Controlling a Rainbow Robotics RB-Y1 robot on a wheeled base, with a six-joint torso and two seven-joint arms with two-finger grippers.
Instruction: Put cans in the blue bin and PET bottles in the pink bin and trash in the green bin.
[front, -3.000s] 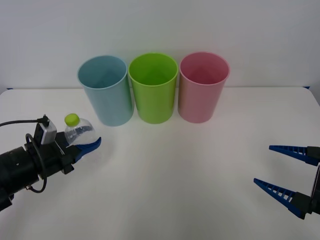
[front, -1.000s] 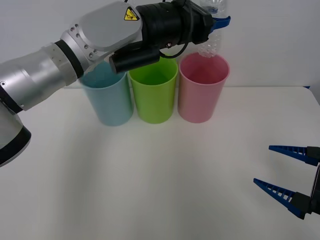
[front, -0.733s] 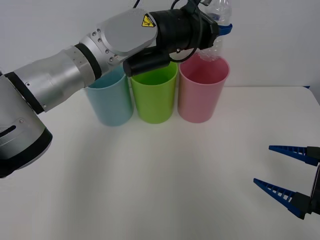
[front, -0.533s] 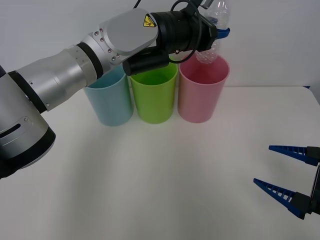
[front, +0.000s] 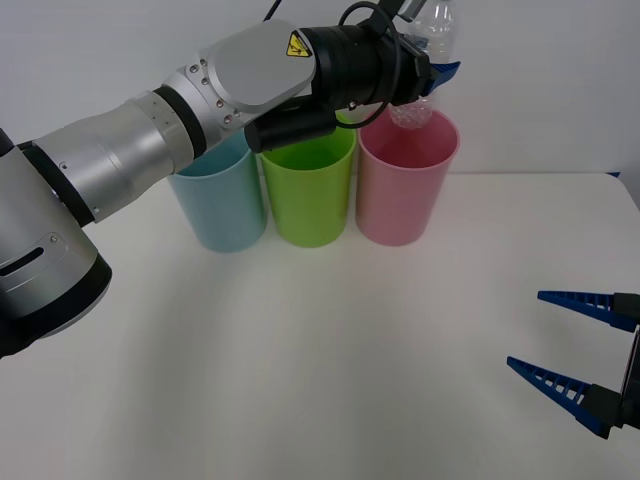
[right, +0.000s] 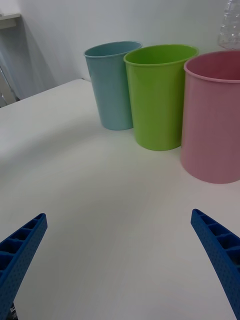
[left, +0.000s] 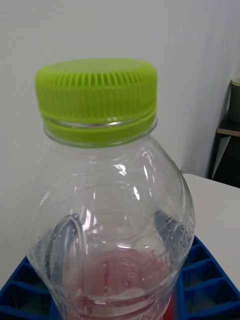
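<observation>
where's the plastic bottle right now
In the front view, the PET bottle is held upright in the left gripper, directly above the pink bin, the rightmost bin.

White table (front: 300, 350), plain pale wall (front: 550, 80), possibly dark shelving (left: 231, 135) at side

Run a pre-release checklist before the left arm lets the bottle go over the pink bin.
1. Bottle held by the left gripper, jaws closed on its body: no, the jaws are already opening.
2. Bottle's lower end over the pink bin opening, at rim level in the front view: ok.
3. Bottle upright, yellow-green cap on: ok.
4. Pink bin upright on the table, beside the green bin: ok.
5. Pink bin has room for the bottle: cannot tell, its bottom is hidden.
6. Right gripper parked low at the table's right, jaws open, apart from the bins: ok.
</observation>
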